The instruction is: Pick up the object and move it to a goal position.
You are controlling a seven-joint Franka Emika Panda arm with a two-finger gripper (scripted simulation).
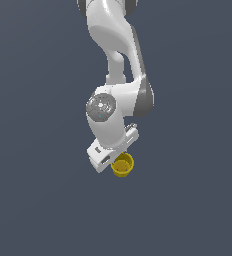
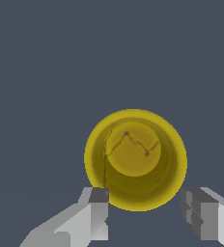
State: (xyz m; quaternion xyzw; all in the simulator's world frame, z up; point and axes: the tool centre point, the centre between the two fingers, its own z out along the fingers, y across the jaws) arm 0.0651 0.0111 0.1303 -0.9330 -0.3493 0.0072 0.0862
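Yellow is the only strong colour here: the small round cup sits on the plain dark grey surface, and no brand, label or readable writing shows on it or on the white arm; the wrist view shows only a thin dark zigzag line on the inner bottom of the cup, which is not text. The exterior view shows the arm bent down with the gripper just at the cup, but hides the fingertips; the wrist view looks straight into the cup and shows the two grey fingers spread apart, one at each side of the rim, so the gripper is open and holds nothing.
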